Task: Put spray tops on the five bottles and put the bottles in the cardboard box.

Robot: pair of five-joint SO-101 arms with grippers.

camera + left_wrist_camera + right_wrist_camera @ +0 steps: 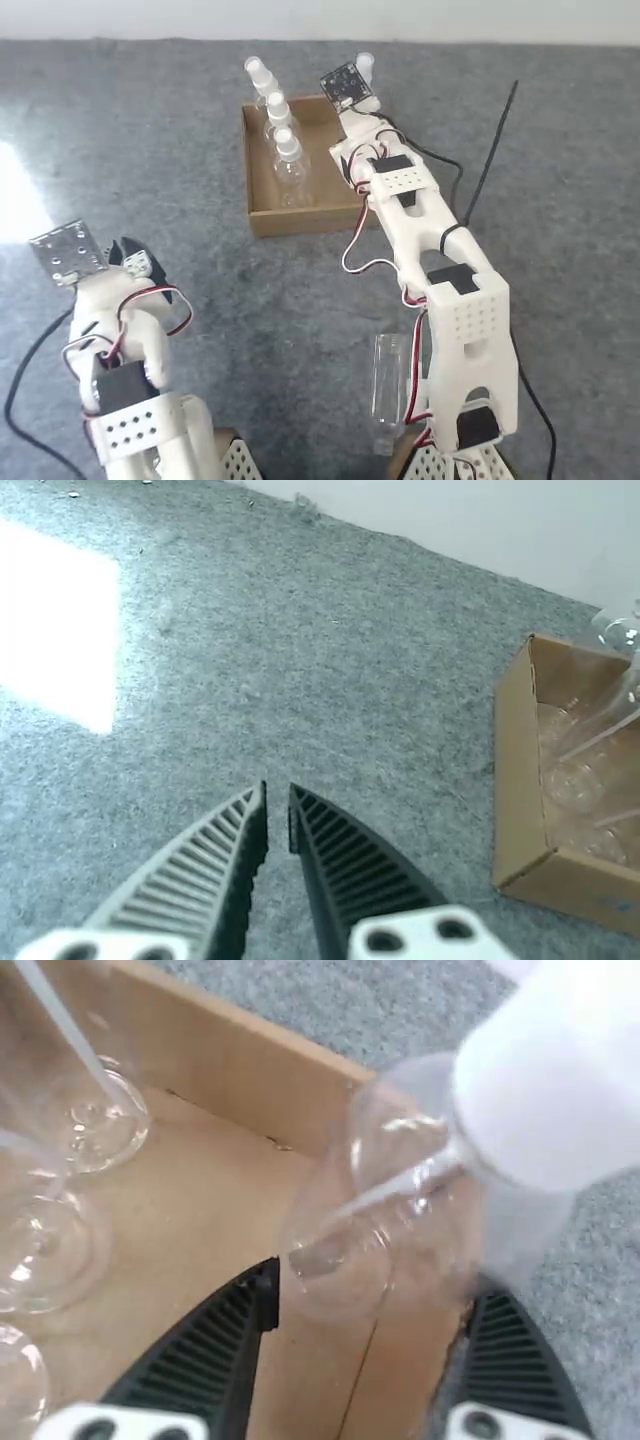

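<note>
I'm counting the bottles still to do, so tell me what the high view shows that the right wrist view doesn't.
The high view gives the left gripper, well away from the box, and an uncapped bottle lying by the right arm's base. The right wrist view gives the right gripper open around a tilted capped bottle at the cardboard box wall, with the dip tube visible inside it. Both have the box, the three capped bottles standing in it, and the tilted bottle's spray top.
</note>
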